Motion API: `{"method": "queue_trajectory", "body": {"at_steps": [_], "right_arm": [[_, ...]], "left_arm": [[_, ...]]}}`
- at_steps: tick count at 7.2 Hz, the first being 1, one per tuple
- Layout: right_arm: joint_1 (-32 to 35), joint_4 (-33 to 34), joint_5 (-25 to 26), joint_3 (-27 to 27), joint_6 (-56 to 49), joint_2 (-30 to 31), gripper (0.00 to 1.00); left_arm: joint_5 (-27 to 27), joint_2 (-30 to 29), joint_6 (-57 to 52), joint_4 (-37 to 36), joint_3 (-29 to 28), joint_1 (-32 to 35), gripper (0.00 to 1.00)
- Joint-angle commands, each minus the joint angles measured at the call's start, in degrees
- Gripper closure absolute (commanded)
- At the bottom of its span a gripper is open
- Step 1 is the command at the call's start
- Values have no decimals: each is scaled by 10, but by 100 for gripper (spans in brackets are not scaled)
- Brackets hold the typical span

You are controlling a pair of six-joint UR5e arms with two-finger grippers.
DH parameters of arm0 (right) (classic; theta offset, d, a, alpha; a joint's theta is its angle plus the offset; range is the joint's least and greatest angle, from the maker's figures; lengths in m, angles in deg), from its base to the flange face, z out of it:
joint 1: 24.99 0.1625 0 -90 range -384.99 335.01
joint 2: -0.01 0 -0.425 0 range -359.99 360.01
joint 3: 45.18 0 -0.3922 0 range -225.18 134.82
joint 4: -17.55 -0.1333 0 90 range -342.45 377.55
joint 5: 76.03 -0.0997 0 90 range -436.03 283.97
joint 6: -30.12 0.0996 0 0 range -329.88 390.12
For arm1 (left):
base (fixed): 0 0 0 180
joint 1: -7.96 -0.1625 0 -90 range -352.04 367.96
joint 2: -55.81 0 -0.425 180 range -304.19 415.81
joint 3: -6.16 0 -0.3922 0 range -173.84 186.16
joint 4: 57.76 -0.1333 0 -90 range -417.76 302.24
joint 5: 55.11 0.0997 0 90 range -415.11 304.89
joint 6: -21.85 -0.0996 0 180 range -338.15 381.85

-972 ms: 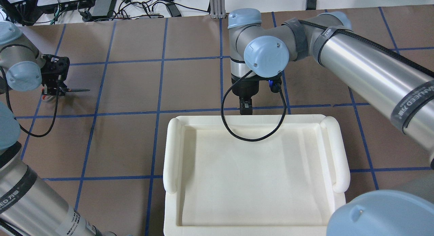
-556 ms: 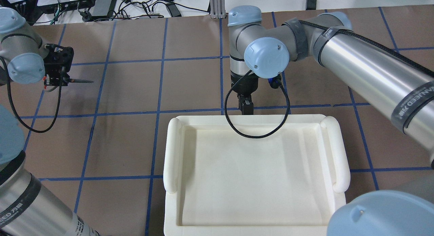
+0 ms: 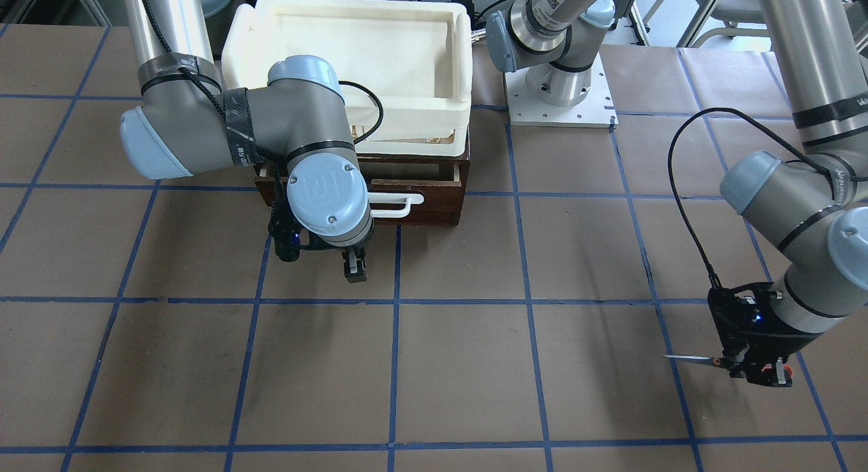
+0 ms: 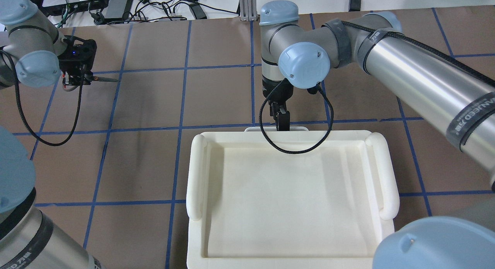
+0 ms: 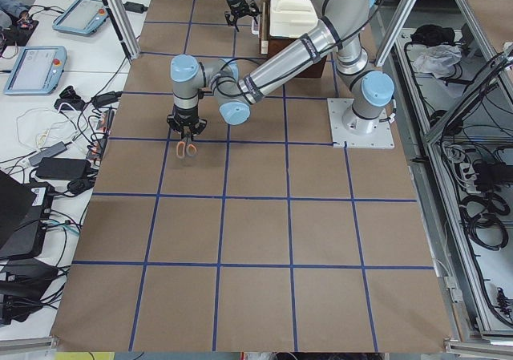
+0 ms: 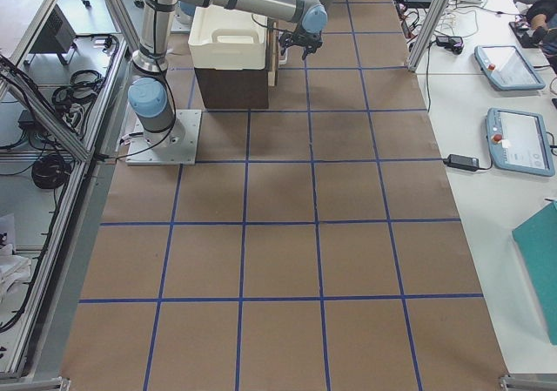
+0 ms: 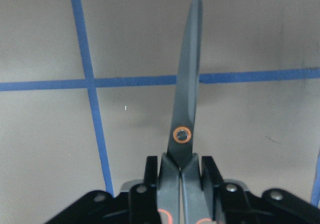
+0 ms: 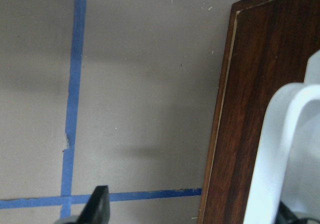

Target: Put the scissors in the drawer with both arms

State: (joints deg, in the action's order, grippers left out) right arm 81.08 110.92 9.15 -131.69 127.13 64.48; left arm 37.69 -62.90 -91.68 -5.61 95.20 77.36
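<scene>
My left gripper is shut on the scissors at their grey and orange-red handles. It holds them low over the table at the far left, blades level and pointing toward the middle. The blades fill the left wrist view. In the front view this gripper and the scissors are at the right. My right gripper points down, open, right in front of the dark brown drawer. The drawer's white handle shows beside one finger. I cannot tell whether they touch.
A white foam tray sits on top of the drawer unit and hides it from above; only the handle's edge pokes out. The left arm's base plate is bolted beside the unit. Brown table with blue tape lines.
My left gripper has carried the scissors toward the table's far side and a little toward the middle. My right wrist has moved away from the tray; the white handle now shows past the tray's far edge.
</scene>
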Motion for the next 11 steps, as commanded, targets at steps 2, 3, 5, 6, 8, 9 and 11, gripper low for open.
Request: {"method": "queue_trajectory", "body": {"at_steps": [2, 3, 5, 6, 8, 9, 11], "right_arm": [[-4, 21, 1, 17, -23, -3, 0], [-5, 21, 3, 29, -25, -17, 0], [-8, 21, 9, 51, -30, -32, 0], [-10, 22, 9, 59, -31, -38, 0], [-14, 22, 16, 69, -45, -46, 0], [-15, 22, 18, 72, -54, -48, 0], [-24, 22, 18, 92, -67, -58, 0]], "left_arm": [[6, 14, 58, 2, 4, 50, 100], [5, 16, 60, 3, 13, 56, 100], [6, 30, 80, 3, 30, 71, 100], [6, 38, 103, 3, 38, 80, 100], [8, 51, 111, 8, 53, 94, 100], [8, 56, 132, 8, 58, 101, 100], [8, 59, 141, 20, 58, 111, 100]]}}
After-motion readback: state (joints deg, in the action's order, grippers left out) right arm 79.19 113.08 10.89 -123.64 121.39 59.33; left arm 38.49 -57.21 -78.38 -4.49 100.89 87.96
